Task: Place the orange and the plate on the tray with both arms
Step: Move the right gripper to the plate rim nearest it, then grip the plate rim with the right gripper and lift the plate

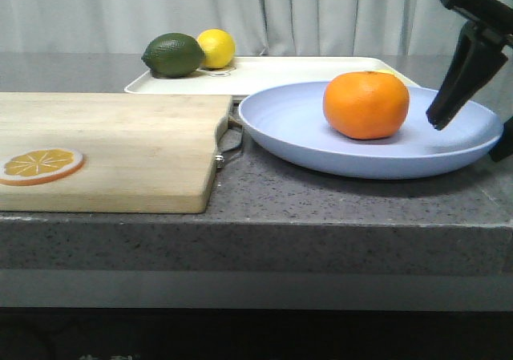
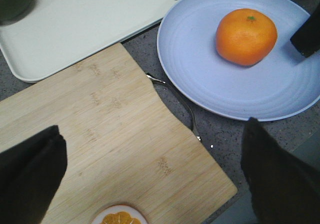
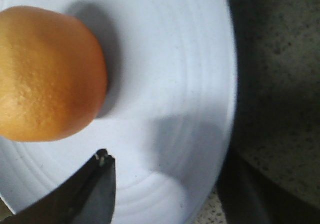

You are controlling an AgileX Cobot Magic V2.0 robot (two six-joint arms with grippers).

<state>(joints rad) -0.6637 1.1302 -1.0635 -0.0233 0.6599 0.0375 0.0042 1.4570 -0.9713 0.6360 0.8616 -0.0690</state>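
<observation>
The orange (image 1: 366, 103) (image 2: 246, 36) (image 3: 45, 74) rests upright in the pale lavender-blue plate (image 1: 296, 127) (image 2: 210, 79) (image 3: 175, 59) on the right of the counter. My right gripper (image 1: 473, 135) (image 3: 167, 169) is open and straddles the plate's right rim: one finger hangs over the plate beside the orange, the other is outside the rim. The cream tray (image 1: 280, 70) (image 2: 80, 29) lies behind the plate, which meets its near edge. My left gripper (image 2: 152, 149) is open wide above the wooden cutting board, holding nothing; it does not show in the front view.
A wooden cutting board (image 1: 104, 143) (image 2: 115, 129) with a metal handle (image 1: 231, 139) fills the left, an orange slice (image 1: 40, 165) on it. A green lime (image 1: 172, 54) and a yellow lemon (image 1: 216, 47) sit at the tray's left end. The counter's front edge runs close below the plate.
</observation>
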